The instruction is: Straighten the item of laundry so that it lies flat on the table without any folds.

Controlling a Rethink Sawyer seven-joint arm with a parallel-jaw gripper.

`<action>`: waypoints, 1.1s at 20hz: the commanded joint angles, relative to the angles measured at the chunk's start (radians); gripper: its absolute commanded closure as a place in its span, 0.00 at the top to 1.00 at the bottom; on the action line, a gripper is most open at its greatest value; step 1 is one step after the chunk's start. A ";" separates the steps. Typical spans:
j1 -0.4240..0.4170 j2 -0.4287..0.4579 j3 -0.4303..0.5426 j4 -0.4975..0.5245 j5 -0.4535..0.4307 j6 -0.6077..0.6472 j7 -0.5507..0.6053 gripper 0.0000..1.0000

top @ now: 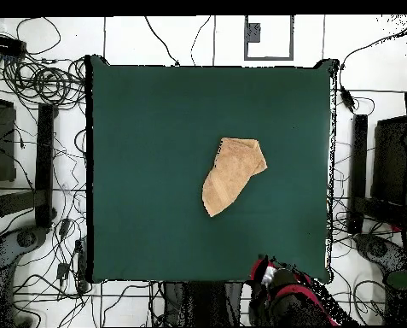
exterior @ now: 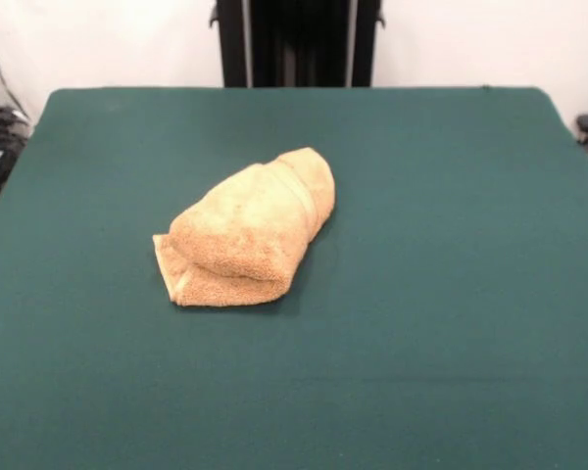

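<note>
The large rectangular table with its dark green felt-like top (exterior: 451, 323) fills nearly the whole front view, and in the overhead view it reads as a broad green square (top: 147, 213) set on a pale floor strewn with black cables (top: 44, 81). At the table's bottom edge in the overhead view sits the red and black robot arm (top: 287, 295), drawn back off the green surface to the right of centre — only its bulk shows there, and the claw itself cannot be made out in either view, so whether it is wide, narrow or holding anything is not visible. Well apart from that arm, near the middle of the table, lies the small golden-tan terry-cloth towel (exterior: 250, 230). It is not flat: it is bundled into a thick, elongated roll, with one layer folded over another and a lower flap poking out at its near-left end in the front view. From above the towel (top: 230, 175) shows as a tapered wedge — wider at its upper right, narrowing to a point at its lower left. A woven band (exterior: 299, 191) crosses the roll near its far end.
</note>
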 commanded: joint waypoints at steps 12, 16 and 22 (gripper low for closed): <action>-0.127 0.721 0.241 -0.196 -0.560 -0.338 -0.056 1.00; -0.098 0.843 0.223 -0.291 -0.662 -0.420 -0.001 1.00; -0.039 0.960 0.211 -0.406 -0.759 -0.555 0.057 1.00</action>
